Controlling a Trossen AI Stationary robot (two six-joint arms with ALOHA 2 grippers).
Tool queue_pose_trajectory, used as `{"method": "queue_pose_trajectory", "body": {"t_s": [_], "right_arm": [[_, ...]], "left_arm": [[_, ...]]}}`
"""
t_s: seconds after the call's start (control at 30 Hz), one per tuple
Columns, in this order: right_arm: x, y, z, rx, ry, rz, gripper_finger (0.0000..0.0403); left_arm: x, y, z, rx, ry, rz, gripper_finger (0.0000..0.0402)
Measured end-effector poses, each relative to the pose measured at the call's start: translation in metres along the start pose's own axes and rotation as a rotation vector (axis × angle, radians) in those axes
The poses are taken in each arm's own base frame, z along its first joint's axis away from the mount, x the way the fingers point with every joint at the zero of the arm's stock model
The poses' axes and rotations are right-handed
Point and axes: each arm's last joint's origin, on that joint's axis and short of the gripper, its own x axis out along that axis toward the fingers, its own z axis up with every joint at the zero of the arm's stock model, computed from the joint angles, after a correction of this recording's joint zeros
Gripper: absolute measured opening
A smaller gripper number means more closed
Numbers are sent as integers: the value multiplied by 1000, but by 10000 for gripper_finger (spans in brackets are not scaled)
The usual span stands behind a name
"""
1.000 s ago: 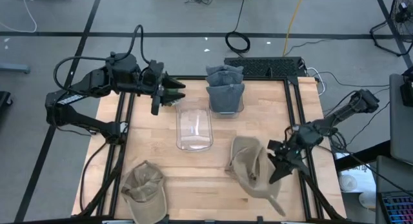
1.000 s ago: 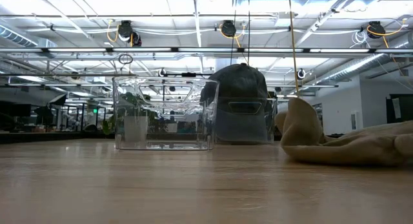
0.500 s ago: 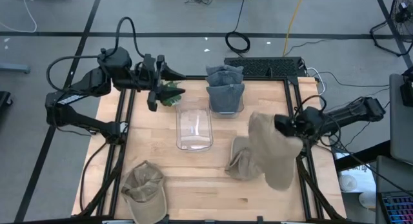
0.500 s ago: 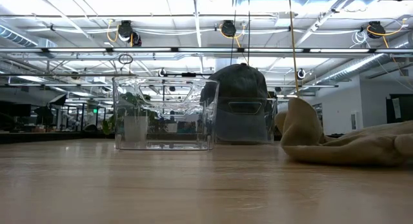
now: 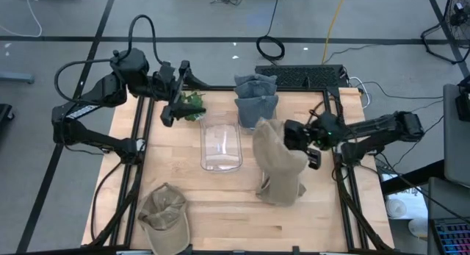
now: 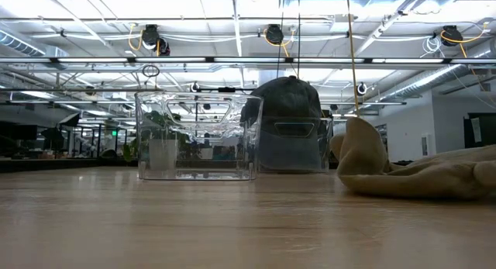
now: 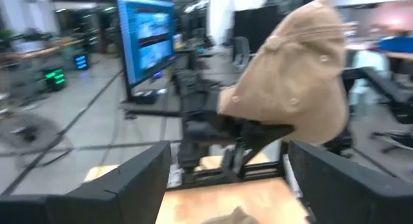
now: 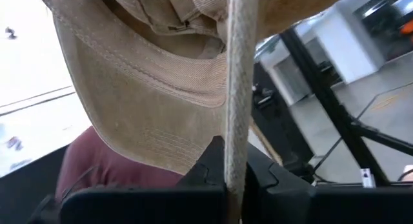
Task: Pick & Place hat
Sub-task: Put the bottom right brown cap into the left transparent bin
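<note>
Hanging from right gripper (image 5: 308,148), tan hat (image 5: 277,158) is held clear of surface (image 5: 235,203), jaws clamped on back edge, between clear bin (image 5: 221,146) and arm; likely for carry. Left gripper (image 5: 178,108) raised over back of table, left of centre, jaws spread, nothing held.

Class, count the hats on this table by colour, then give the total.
Tan: 2 (lifted tan hat, flat tan hat)
Blue-grey: 2 (blue-grey hats)
Olive: 1 (olive hat)
Total: 5
</note>
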Motion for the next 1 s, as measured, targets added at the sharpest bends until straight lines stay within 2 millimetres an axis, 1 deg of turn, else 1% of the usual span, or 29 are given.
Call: {"method": "queue_pose_trajectory", "body": {"t_s": [0.13,0.3,0.37,0.53,0.7,1.0], "right_arm": [[8,-17,20,32,56,33,0],[13,-38,44,88,125,55,0],[13,-46,52,114,151,58,0],[8,-63,68,125,123,11,0],[4,-70,69,151,114,-17,0],[10,-69,63,193,121,-17,0]], "left_arm": [[-1,-1,5,-4,-48,-93,324],[-3,-2,14,38,-126,-151,324],[-3,-3,17,54,-151,-163,324],[-3,-4,18,57,-164,-178,324],[-3,-3,18,82,-166,-172,324],[15,7,9,77,-138,-171,324]]}}
